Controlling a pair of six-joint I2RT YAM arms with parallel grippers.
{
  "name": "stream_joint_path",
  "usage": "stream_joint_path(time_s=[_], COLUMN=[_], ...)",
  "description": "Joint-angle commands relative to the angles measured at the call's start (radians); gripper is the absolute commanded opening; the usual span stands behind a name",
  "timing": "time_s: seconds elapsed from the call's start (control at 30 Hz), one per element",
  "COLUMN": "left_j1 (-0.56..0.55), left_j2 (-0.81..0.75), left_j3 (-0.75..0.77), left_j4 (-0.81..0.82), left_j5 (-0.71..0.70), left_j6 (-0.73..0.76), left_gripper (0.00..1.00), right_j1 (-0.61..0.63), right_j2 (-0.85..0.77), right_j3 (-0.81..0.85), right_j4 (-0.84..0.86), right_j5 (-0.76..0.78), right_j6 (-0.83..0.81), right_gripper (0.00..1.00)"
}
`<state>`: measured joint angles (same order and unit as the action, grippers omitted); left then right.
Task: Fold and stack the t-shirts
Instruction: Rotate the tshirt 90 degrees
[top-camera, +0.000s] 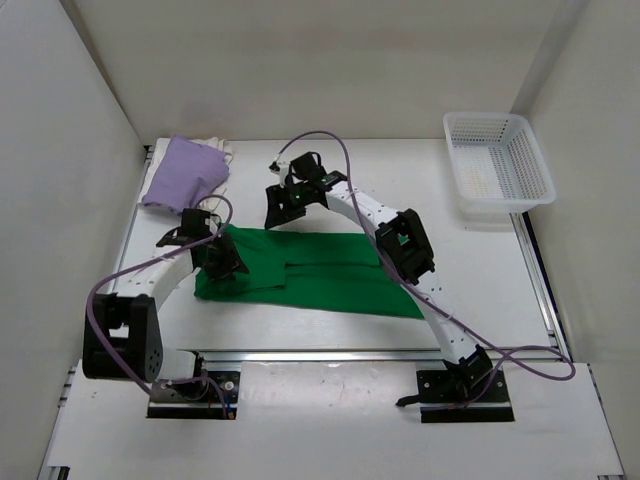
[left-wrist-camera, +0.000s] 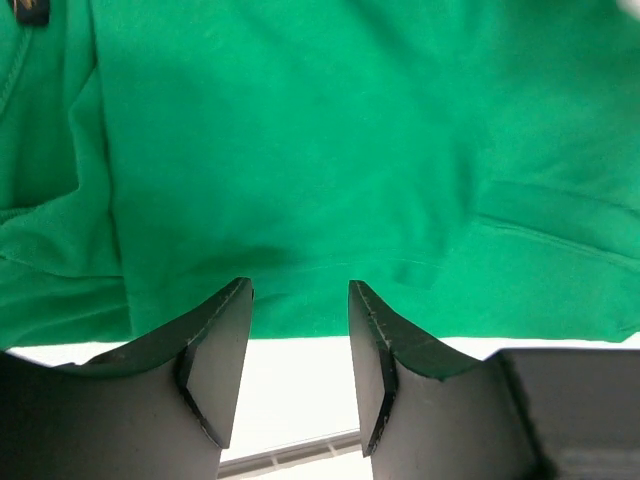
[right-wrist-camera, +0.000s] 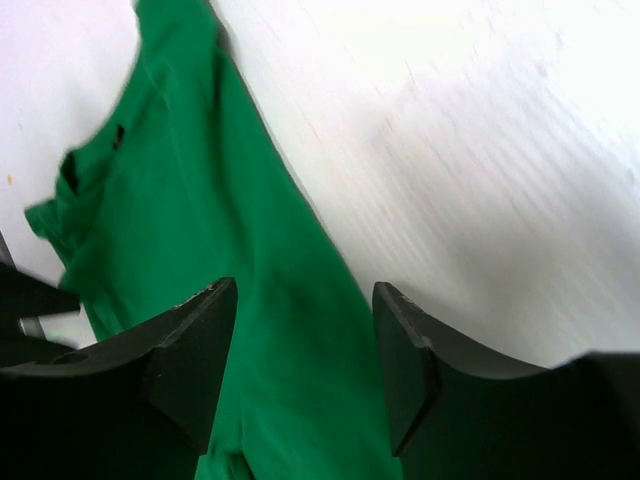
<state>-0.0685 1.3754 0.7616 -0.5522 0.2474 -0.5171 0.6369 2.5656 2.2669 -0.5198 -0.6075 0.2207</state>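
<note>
The green t-shirt (top-camera: 320, 275) lies on the table as a long folded band; it fills the left wrist view (left-wrist-camera: 320, 150) and runs under the jaws in the right wrist view (right-wrist-camera: 200, 250). My left gripper (top-camera: 228, 264) sits over its left end, open (left-wrist-camera: 298, 295), with nothing between the fingers. My right gripper (top-camera: 273, 213) hovers just above the band's far edge near the left end, open (right-wrist-camera: 305, 295) and empty. The lavender t-shirt (top-camera: 183, 172) lies folded at the far left corner on top of the cream-white t-shirt (top-camera: 222, 149), which shows along several edges.
A white lattice basket (top-camera: 497, 160) stands at the far right corner. White walls close in the table on the left, back and right. A metal rail (top-camera: 330, 352) runs along the near edge by the arm bases.
</note>
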Motion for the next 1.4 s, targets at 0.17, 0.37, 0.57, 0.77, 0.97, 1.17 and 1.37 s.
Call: stream_joint_path(time_s=[0.17, 0.37, 0.57, 0.77, 0.97, 1.17, 1.37], left_j1=[0.009, 0.03, 0.012, -0.028, -0.083, -0.305, -0.528], left_j2=[-0.075, -0.073, -0.065, -0.064, -0.023, 0.092, 0.137], left_j3=[0.053, 0.103, 0.145, 0.16, 0.173, 0.203, 0.105], left_j4=[-0.015, -0.005, 0.005, -0.015, -0.018, -0.012, 0.138], left_j5=[0.01, 0.012, 0.021, 0.0, -0.003, -0.056, -0.017], left_j6=[-0.001, -0.003, -0.017, -0.001, 0.005, -0.04, -0.231], left_gripper=[0.54, 0.52, 0.52, 0.52, 0.5, 0.33, 0.0], right_j1=[0.009, 0.05, 0.07, 0.006, -0.181, -0.305, -0.393], right_j2=[0.079, 0.119, 0.134, 0.113, 0.088, 0.093, 0.084], right_j3=[0.099, 0.048, 0.048, 0.123, 0.239, 0.312, 0.534], right_j4=[0.083, 0.098, 0.129, 0.138, 0.018, -0.173, -0.423], right_j5=[-0.011, -0.112, -0.123, -0.071, 0.13, 0.308, 0.397], right_j6=[0.042, 0.06, 0.098, 0.178, 0.244, 0.247, 0.211], right_gripper=[0.54, 0.52, 0.24, 0.01, 0.0, 0.13, 0.46])
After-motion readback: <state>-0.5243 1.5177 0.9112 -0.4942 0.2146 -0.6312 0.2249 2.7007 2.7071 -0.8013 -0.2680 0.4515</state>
